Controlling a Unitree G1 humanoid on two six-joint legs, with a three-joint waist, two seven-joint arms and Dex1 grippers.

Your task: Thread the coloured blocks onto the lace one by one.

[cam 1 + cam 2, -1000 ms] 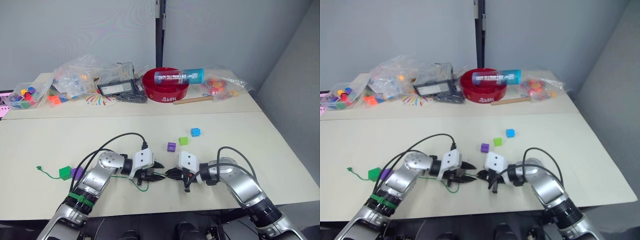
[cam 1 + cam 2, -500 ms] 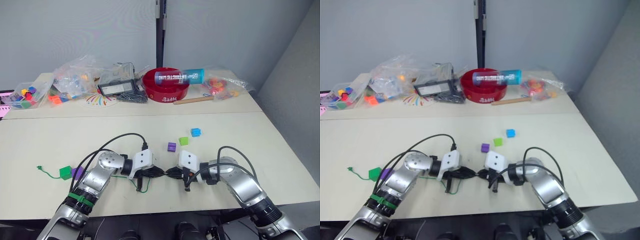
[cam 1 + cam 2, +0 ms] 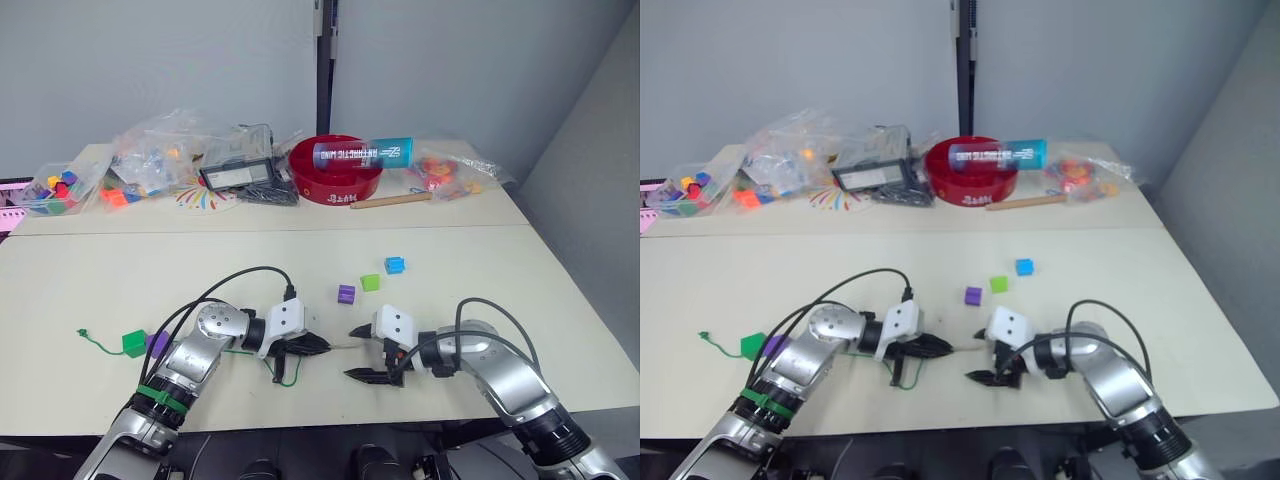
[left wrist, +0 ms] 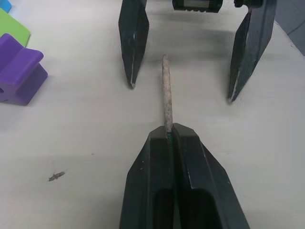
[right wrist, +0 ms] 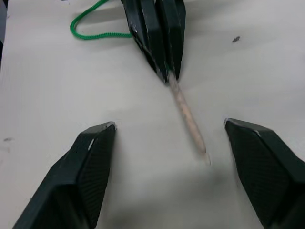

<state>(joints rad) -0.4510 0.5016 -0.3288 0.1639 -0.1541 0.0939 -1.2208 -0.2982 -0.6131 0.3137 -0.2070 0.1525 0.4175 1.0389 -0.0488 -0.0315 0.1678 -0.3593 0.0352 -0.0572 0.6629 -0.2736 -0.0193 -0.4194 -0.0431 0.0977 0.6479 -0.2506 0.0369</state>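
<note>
Right gripper (image 3: 366, 352), fingers together at the lace's (image 3: 285, 372) tip half a second ago, has let go, backed off right and now sits spread wide, while the left gripper (image 3: 322, 345) stays clamped on the pale needle tip (image 4: 166, 90), which pokes out toward the right gripper; looks like a handover done, so the right is free to fetch a block. Dark green cube (image 3: 132, 344) and a purple cube (image 3: 157, 345) sit together by the lace's far-left knot end, likely already threaded; the other purple cube (image 3: 346, 293), lime cube (image 3: 369, 282) and light blue cube (image 3: 394, 264) lie loose on the table (image 3: 560, 320) just beyond the grippers. On the far table: red bowl (image 3: 340, 186) with a teal tube (image 3: 362, 153) lying across it, clear bags (image 3: 160, 160) of bright toy pieces to the left.
</note>
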